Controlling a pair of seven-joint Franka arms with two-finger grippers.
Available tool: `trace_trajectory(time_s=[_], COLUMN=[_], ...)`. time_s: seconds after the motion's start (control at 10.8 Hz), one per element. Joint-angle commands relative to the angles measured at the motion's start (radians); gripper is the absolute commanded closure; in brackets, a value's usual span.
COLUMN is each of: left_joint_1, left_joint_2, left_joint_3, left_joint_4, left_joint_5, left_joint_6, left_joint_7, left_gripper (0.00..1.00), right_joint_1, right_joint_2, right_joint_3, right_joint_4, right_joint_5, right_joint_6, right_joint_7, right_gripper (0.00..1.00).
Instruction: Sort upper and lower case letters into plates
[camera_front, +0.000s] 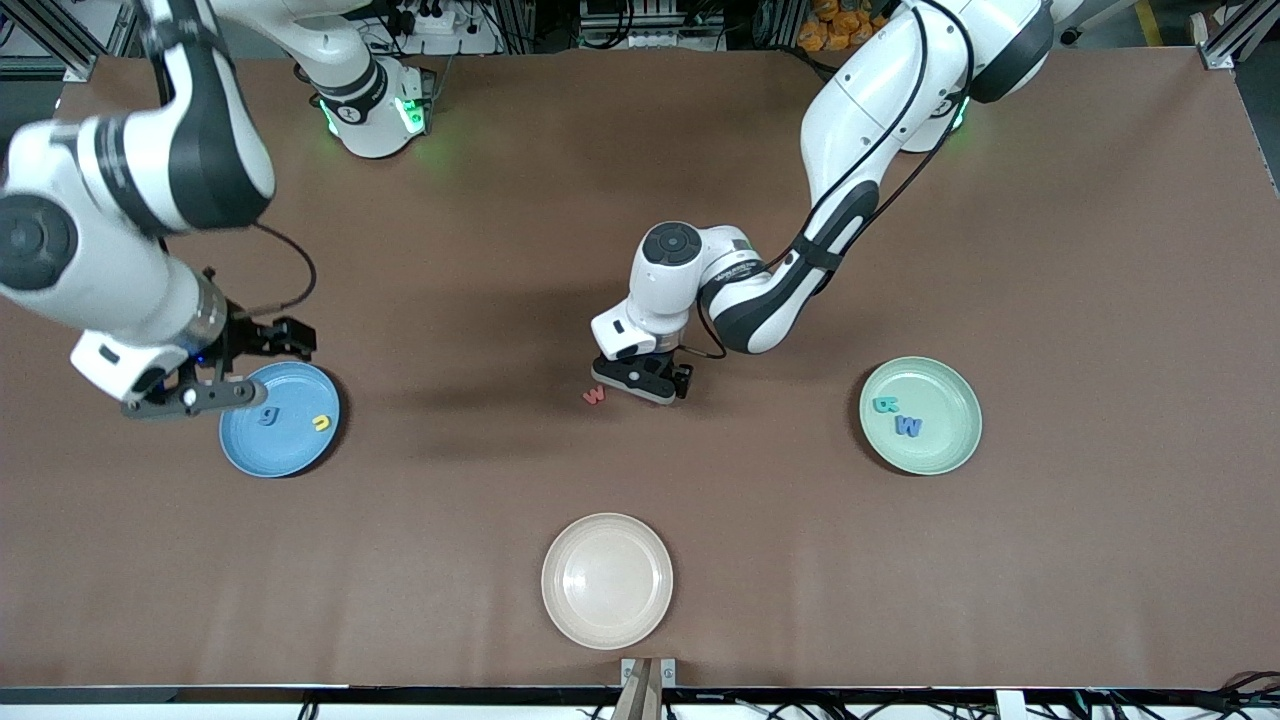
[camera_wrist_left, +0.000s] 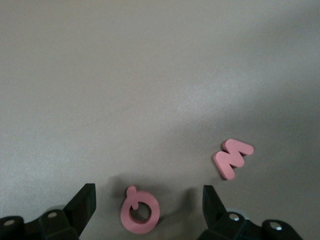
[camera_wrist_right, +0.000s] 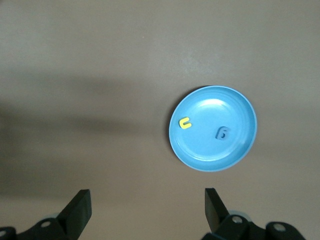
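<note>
Robotics lab, not a home or shop. Two white arms w/ green status lights bolted at the counter edge, cables clipped along them. Counter = big flat brown mat, only test props on it: plates and tiny foam letters, one by the left tool. Past the arm bases: aluminium frame posts, a power strip, loose wiring, equipment racks. More cables and a bracket at the counter's camera edge.

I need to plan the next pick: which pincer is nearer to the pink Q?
Left. The left pincer straddles the pink Q, fingers open. The right pincer hangs over the blue plate.
</note>
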Motion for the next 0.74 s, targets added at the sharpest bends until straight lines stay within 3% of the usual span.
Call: trace_trajectory(time_s=[0.0,0.28,0.65], left_joint_1=[-0.006,-0.006,-0.006], left_joint_2=[-0.012,-0.014,-0.014], left_joint_3=[0.010,0.010,0.010], left_joint_4=[-0.022,-0.020,-0.022], left_joint_5=[0.023,0.022,0.017], left_joint_6=[0.003,0.002,-0.001], left_joint_7=[-0.030,-0.030,-0.031], left_gripper=[0.16,0.24,0.31], right_joint_1=[-0.007,-0.009,0.069], right_joint_2=[0.082,0.080,0.077], right_joint_3=[0.003,0.008,0.011], right_joint_4=[0.057,0.051,0.003], right_joint_5=[-0.034,-0.025,-0.025], right_joint_6=[0.007,0.005,-0.019], right_joint_7=[0.016,0.019,0.020], right_gripper=[0.00,0.00,0.00])
